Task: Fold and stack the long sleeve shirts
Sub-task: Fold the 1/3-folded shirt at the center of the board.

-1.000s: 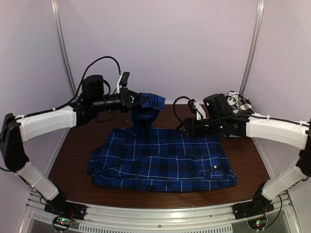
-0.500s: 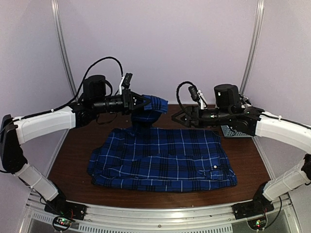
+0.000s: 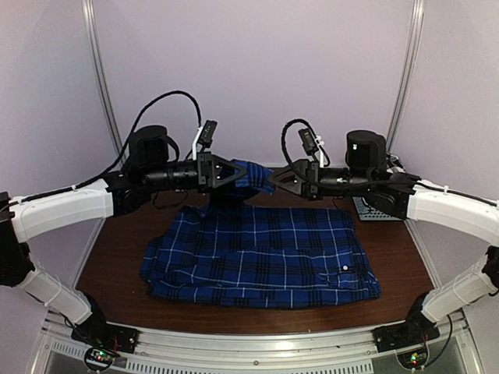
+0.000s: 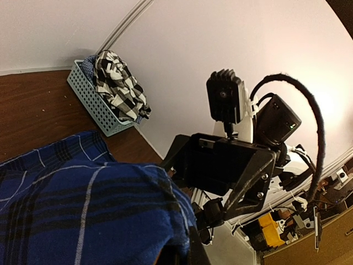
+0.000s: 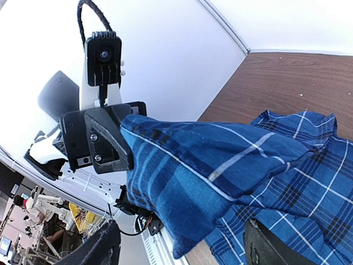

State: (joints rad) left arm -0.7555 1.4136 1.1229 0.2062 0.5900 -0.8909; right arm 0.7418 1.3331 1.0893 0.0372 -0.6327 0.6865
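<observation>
The royal-blue plaid shirt [image 3: 257,253] lies spread on the brown table, with one end [image 3: 251,175] lifted at the back. My left gripper [image 3: 237,173] is shut on that lifted end; in the left wrist view the cloth [image 4: 83,204] covers its fingers [image 4: 190,255]. My right gripper [image 3: 274,181] faces it from the right and stands open. In the right wrist view its two fingers [image 5: 102,248] stand on either side of the hanging blue cloth [image 5: 193,171], apart from it. The black-and-white check shirt [image 4: 118,85] lies bunched in the basket.
The small grey slotted basket [image 4: 94,102] stands at the back right corner, partly behind my right arm [image 3: 374,209]. Metal frame posts [image 3: 97,62] rise at both back sides. The table's front edge [image 3: 257,327] runs just behind the arm bases.
My right arm has swung left from over the basket to face the left gripper, and its jaws have opened wider. The left gripper has shifted slightly right with the blue cloth.
</observation>
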